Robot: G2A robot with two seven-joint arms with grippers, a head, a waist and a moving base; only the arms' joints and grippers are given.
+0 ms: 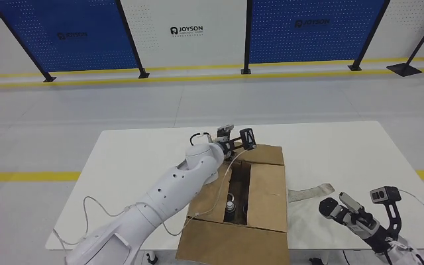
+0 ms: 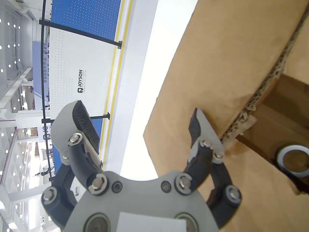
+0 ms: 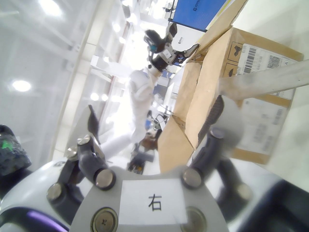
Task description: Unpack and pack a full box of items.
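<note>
A brown cardboard box (image 1: 268,192) stands mid-table, its top flaps parted by a narrow gap. A bottle top (image 1: 230,205) shows in that gap; the left wrist view shows a round white-rimmed cap (image 2: 292,160) inside the box (image 2: 217,49). My left gripper (image 1: 237,136) is open at the box's far end. One finger (image 2: 200,126) rests against a flap's edge, the other is in the air. My right gripper (image 1: 338,204) stands open near the table's front right, holding nothing. From there I see the box (image 3: 212,78) and the left gripper (image 3: 178,39).
A pale strip of tape (image 1: 308,193) sticks out above the white table (image 1: 132,165) between the box and my right gripper. In the right wrist view the strip (image 3: 265,80) runs past one fingertip. Bare table lies on both sides of the box.
</note>
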